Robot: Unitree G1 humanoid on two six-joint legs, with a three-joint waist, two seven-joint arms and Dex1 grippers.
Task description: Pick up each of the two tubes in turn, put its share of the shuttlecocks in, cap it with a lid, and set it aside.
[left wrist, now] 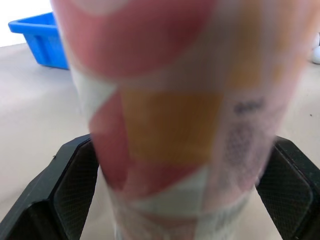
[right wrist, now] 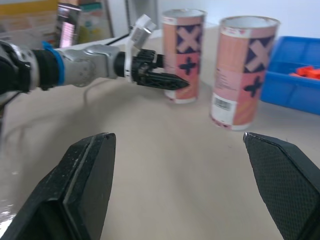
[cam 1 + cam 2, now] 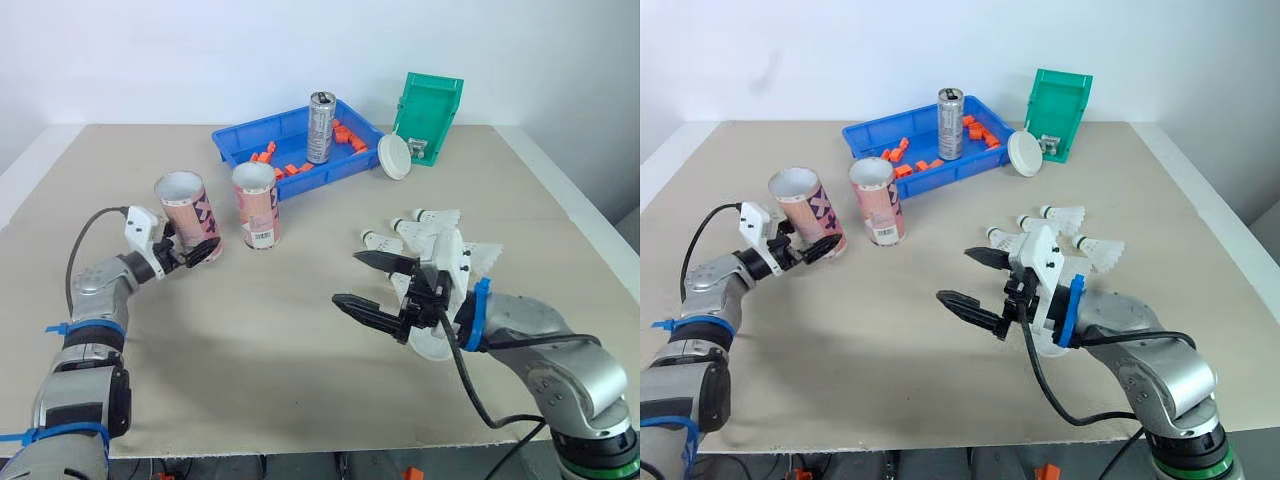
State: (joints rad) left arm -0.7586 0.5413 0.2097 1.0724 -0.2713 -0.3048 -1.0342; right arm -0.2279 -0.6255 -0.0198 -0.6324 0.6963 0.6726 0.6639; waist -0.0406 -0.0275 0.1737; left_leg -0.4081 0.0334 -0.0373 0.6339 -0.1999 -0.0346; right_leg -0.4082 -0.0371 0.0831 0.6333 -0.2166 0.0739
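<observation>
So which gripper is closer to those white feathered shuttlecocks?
Right. The right gripper hovers open beside the white feathered shuttlecocks; the left gripper, far off, grips a pink cardboard tube.

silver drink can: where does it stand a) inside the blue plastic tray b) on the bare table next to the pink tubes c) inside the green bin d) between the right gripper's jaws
a: the silver drink can stands upright inside the blue plastic tray, among small orange pieces.

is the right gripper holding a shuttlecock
No, the right gripper has its black fingers spread open and empty; white feathered shuttlecocks lie behind it.
</observation>
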